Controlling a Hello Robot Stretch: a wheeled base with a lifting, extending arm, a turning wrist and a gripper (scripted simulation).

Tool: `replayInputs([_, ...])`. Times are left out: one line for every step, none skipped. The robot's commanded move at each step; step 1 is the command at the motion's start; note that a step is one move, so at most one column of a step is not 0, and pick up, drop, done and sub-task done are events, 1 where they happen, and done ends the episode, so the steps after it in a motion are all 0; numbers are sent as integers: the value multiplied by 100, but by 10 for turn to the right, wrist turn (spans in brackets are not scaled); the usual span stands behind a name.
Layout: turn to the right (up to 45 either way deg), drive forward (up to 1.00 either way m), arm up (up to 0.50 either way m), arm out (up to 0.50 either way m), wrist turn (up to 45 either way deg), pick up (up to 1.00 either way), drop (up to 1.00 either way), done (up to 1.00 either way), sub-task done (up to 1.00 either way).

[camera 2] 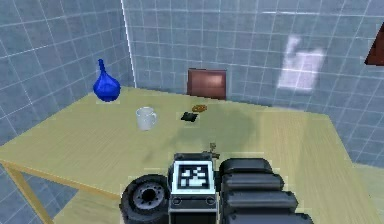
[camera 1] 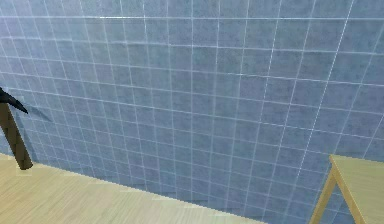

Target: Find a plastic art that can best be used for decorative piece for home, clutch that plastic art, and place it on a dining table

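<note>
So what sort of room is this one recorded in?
Probably a dining area in a tiled room: a light wooden table carries a blue vase and a white cup, a brown chair back stands behind it, and blue-tiled walls meet a wooden floor.

blue tiled wall [camera 1: 200,90] | light wood floor [camera 1: 60,195] | dark post [camera 1: 14,135] left edge | pale table [camera 1: 364,170] corner bottom right

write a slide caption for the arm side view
Pale table by a blue tiled wall, bearing a blue vase-shaped ornament, a pale cup and a small dark item; brown chair behind.
</note>
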Motion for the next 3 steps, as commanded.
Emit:
replayInputs([0, 0, 0, 46, 0, 0, 0, 0, 0])
replayInputs([0, 0, 0, 0, 450, 0, 0, 0, 0])
replayInputs([0, 0, 0, 0, 450, 0, 0, 0, 0])
